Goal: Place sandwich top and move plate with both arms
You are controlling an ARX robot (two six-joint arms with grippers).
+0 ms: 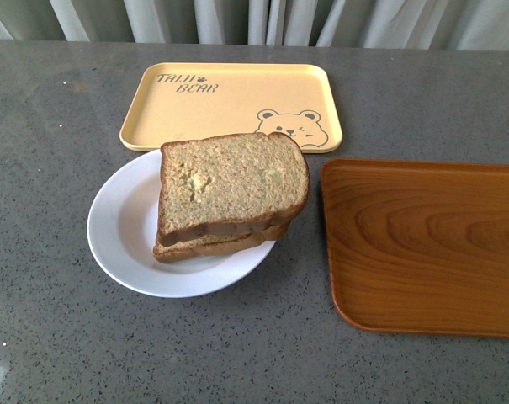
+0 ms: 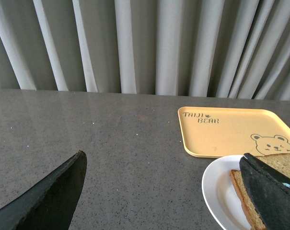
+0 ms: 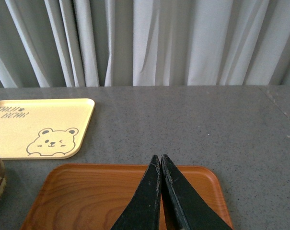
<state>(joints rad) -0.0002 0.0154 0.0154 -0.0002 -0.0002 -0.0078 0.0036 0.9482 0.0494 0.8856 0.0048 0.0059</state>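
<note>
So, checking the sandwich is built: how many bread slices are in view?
2. The sandwich top lies on the lower slice, slightly offset, both on the plate. Anything between them is hidden.

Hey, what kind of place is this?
Likely a staged test bench, not a real kitchen: a grey counter backed by plain curtains, holding a sandwich on a white plate, a yellow tray and a wooden tray.

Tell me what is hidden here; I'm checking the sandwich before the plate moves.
- Front view: filling, under the sandwich top; both arms, out of frame.
- Left wrist view: much of the plate, past the edge and behind the left gripper.
- Right wrist view: plate, out of frame.
</note>
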